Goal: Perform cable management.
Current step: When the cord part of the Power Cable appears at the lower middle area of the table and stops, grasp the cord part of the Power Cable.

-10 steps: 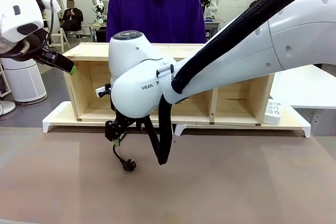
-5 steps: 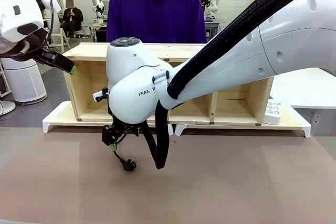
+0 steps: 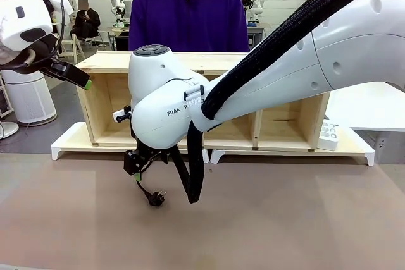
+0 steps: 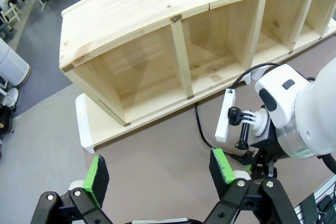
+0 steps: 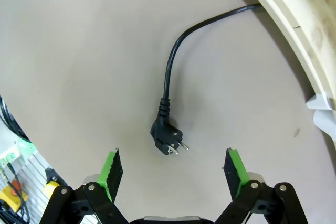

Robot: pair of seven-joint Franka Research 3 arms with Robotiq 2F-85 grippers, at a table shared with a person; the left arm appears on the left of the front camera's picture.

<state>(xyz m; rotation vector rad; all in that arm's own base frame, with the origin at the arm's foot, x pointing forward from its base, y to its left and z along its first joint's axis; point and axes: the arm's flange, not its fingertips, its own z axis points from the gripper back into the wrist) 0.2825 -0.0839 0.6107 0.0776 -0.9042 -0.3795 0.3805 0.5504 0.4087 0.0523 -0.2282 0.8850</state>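
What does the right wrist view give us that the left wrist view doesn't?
Right wrist: the plug close up, its two pins clear, lying on the table ahead of the open right gripper. Left wrist: the wooden shelf with its open compartments, the right arm's wrist hanging over the table, and the open left gripper. Both: the black cable running from the shelf's foot out across the brown table.
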